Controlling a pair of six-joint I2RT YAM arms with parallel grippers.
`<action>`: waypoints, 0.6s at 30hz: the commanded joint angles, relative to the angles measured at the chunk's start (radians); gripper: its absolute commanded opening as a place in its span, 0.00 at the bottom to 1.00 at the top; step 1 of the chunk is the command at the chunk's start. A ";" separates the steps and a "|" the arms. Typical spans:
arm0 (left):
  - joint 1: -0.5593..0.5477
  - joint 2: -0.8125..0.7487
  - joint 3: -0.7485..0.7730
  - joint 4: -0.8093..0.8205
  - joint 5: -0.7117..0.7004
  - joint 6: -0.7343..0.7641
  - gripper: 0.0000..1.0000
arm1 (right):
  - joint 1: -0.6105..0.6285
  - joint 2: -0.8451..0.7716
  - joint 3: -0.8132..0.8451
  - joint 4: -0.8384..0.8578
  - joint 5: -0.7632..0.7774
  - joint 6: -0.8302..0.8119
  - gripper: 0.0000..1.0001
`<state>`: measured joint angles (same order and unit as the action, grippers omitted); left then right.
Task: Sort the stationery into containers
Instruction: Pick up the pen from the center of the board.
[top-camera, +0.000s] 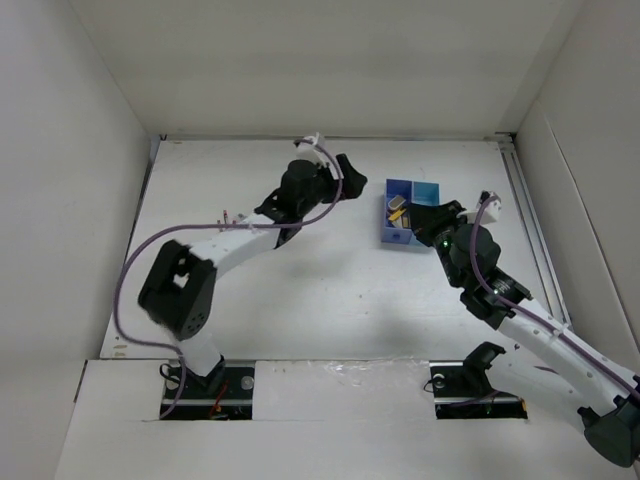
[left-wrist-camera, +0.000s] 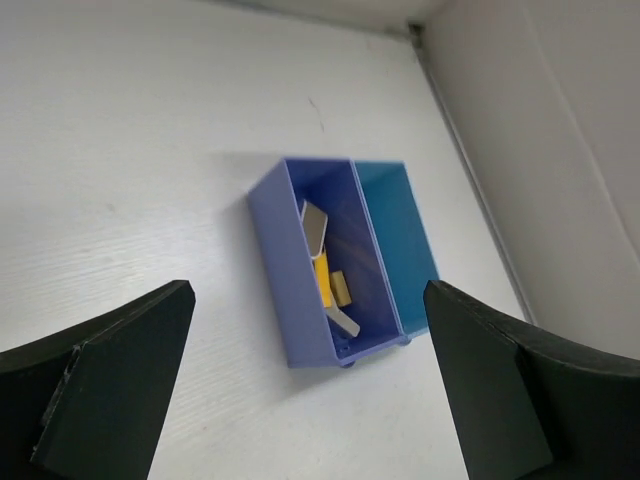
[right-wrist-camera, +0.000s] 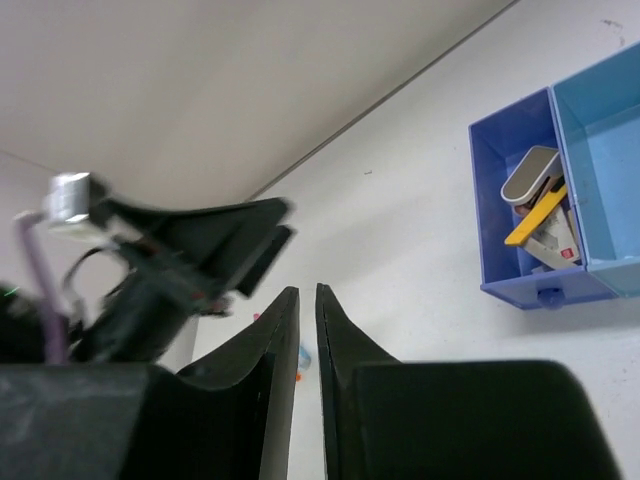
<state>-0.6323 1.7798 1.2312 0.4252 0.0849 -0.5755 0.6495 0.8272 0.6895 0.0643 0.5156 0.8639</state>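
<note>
The blue box (top-camera: 410, 212) stands at the back right of the table. In the left wrist view its darker compartment (left-wrist-camera: 300, 300) holds a yellow piece (left-wrist-camera: 322, 280) and beige blocks (left-wrist-camera: 316, 224). The lighter compartment (left-wrist-camera: 400, 235) looks empty. My left gripper (top-camera: 352, 178) hangs left of the box, jaws wide open and empty (left-wrist-camera: 310, 400). My right gripper (top-camera: 414, 222) is at the box's near right side, fingers almost together with nothing between them (right-wrist-camera: 307, 300). The box also shows in the right wrist view (right-wrist-camera: 490, 240). Thin red-tipped pens (top-camera: 228, 214) lie by the left arm. A light blue pen (right-wrist-camera: 303, 357) peeks between the right fingers.
White walls enclose the table on the left, back and right. A rail (top-camera: 530, 215) runs along the right wall close to the box. The left arm (top-camera: 230, 240) stretches across the left middle of the table.
</note>
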 joint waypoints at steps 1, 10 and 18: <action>0.022 -0.218 -0.134 0.044 -0.186 0.012 1.00 | 0.010 -0.002 0.015 0.046 -0.019 -0.003 0.17; 0.146 -0.425 -0.409 0.018 -0.124 -0.052 0.51 | 0.010 0.053 0.035 0.046 -0.031 -0.003 0.19; 0.183 -0.444 -0.446 -0.239 -0.488 -0.207 0.44 | 0.010 0.139 0.076 0.046 -0.110 -0.023 0.19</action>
<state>-0.4786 1.3750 0.7784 0.2600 -0.2485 -0.6910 0.6495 0.9466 0.7048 0.0673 0.4503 0.8593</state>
